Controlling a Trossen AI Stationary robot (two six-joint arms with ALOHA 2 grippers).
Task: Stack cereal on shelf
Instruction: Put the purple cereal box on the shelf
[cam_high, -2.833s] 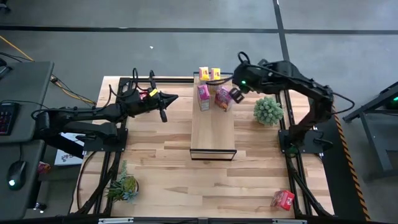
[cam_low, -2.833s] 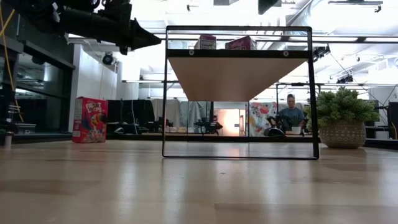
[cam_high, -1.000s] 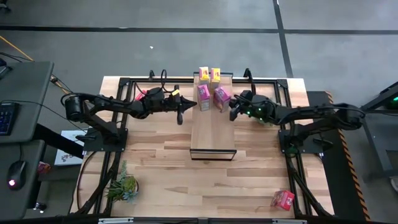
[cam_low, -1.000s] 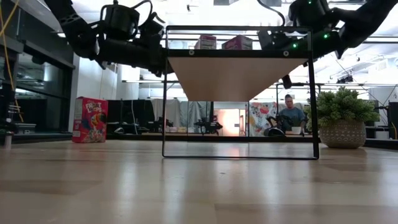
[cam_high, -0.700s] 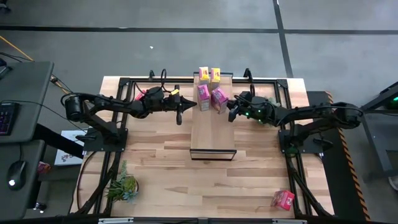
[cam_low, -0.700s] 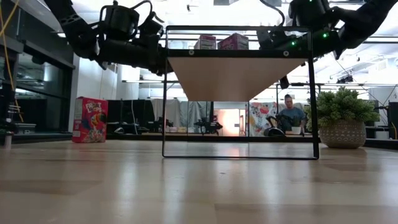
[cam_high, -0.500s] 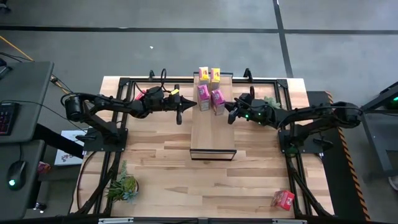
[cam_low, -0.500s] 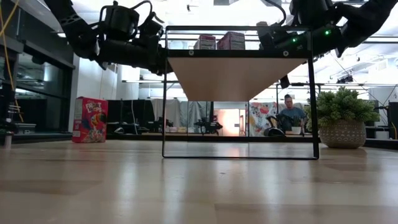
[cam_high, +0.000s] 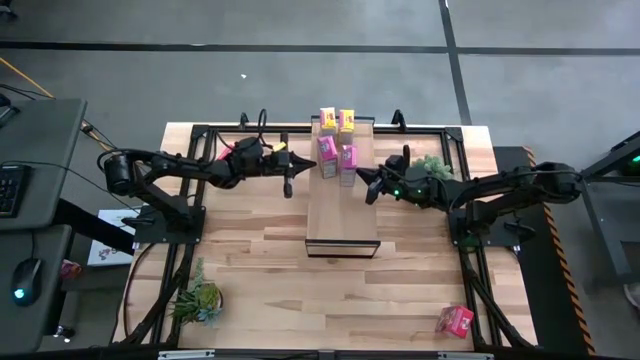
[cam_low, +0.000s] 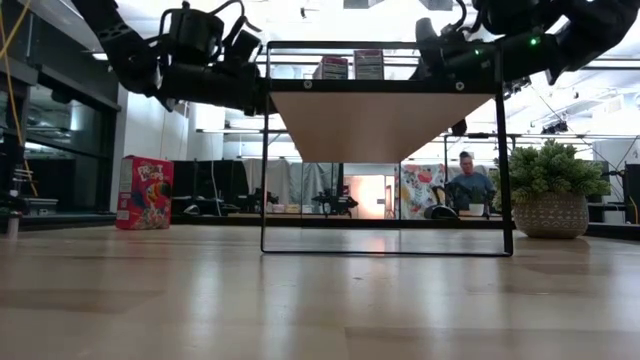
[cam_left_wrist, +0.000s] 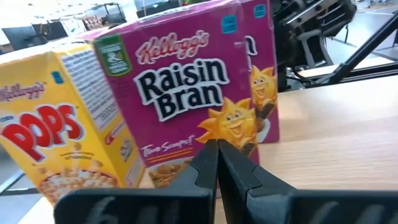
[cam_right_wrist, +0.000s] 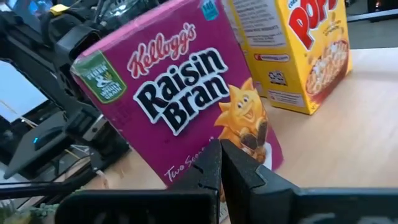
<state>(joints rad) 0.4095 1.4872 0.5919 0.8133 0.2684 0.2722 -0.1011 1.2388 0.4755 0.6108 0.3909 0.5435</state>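
Note:
The shelf (cam_high: 342, 215) stands mid-table. At its far end stand two yellow boxes (cam_high: 337, 121), and just nearer two pink Raisin Bran boxes, the left one (cam_high: 326, 155) and the right one (cam_high: 348, 160), side by side and upright. My left gripper (cam_high: 303, 164) is shut, level at the shelf's left edge, facing the left pink box (cam_left_wrist: 186, 93). My right gripper (cam_high: 360, 178) is shut, level at the right pink box (cam_right_wrist: 180, 93). One red box (cam_high: 455, 320) lies near the table's near right corner. Another red box (cam_low: 145, 192) stands on the table left of the shelf. My right gripper comes level from the table's right, its shut fingertips (cam_right_wrist: 214, 155) at the lower part of the right pink box's broad face (cam_right_wrist: 239, 134). The box stands upright on the shelf. My left gripper's shut fingertips sit at the left pink box's face (cam_left_wrist: 180, 149); I cannot tell if they touch.
A potted plant (cam_low: 548, 200) stands right of the shelf, under my right arm. A second plant (cam_high: 200, 300) sits near the table's near left corner. The near half of the shelf top is bare board. A person (cam_low: 467, 185) sits far behind the table.
My right gripper has moved toward the table's left and down to shelf height, and has shut. The right pink box, which stood turned askew, has slid left along the shelf and turned square beside the left pink box.

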